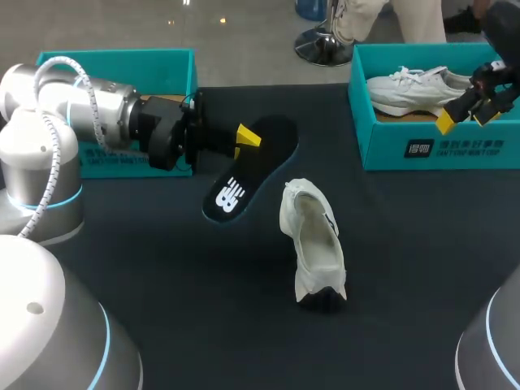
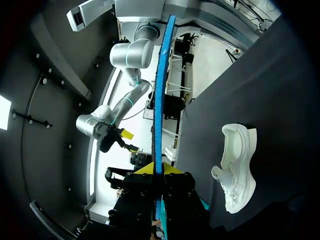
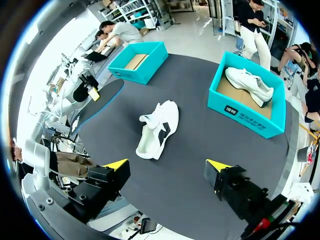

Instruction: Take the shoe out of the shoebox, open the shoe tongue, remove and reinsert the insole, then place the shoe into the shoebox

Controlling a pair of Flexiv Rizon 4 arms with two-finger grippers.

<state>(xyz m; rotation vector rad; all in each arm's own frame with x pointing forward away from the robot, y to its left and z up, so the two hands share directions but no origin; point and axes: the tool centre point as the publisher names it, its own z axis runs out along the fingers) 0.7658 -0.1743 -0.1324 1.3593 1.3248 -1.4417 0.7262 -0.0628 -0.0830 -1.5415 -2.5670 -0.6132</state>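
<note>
head view: left tool (image 1: 242, 144) tight on insole (image 1: 244, 183), right tool (image 1: 465, 119) spread, second shoe (image 1: 414, 88) boxed

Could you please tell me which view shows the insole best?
The head view: the insole shows its broad face. The left wrist view sees only its edge; the right wrist view shows it small and distant.

A white shoe (image 1: 313, 244), dark at one end, on a matte black worktop (image 1: 406, 260). The black insole (image 1: 248, 171) bears a white logo, and its edge shows bright blue in the left wrist view. Both shoeboxes are teal: the left box (image 1: 114, 58) has a tan floor, the right box (image 1: 382, 146) has white print and holds a second white shoe (image 1: 414, 88). The left tool (image 1: 246, 140) and right tool (image 1: 465, 118) are black with yellow tips. The left arm (image 1: 49, 162) is silver-white with a pale blue ring.
</note>
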